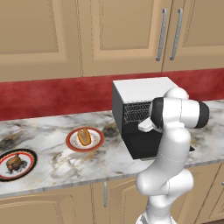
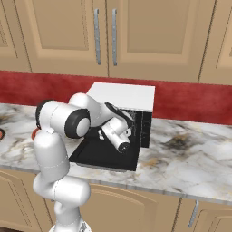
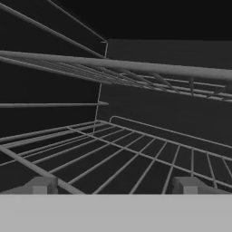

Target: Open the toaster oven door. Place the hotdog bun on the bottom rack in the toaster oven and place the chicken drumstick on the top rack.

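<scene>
- Black panel flat on the marble: the toaster oven door (image 2: 105, 155) lies folded down in front of the toaster oven (image 1: 142, 89), mid-frame in both base views, so by my reading the opening step is done.
- Hand view looks straight into the dark cavity. The bottom rack (image 3: 136, 156) spreads across the lower half of the frame, the top rack (image 3: 136, 72) slants across the upper half, and both wire grids are bare.
- The gripper (image 3: 113, 186) sits at the oven mouth with its two tips well apart at the bottom edge, nothing between them.
- Neither food item is loaded yet. The hotdog bun (image 1: 84, 137) rests on a red-rimmed plate (image 1: 72, 144) left of centre in the left base view, well apart from the oven.
- The chicken drumstick (image 1: 14, 162) sits on a second dark-rimmed plate (image 1: 30, 155) at the far lower left of that view, farther still from the oven.
- Next move, as I judge it: back the hand out of the cavity, swing left along the counter (image 2: 190, 149), and come down over the bun for the bottom rack.
- In the way: the lowered door juts toward the counter edge, so any approach has to clear it, and the gap between the racks looks tight.
- Cabinet doors (image 1: 131, 30) hang above the red backsplash (image 1: 52, 94), clear of the work.
</scene>
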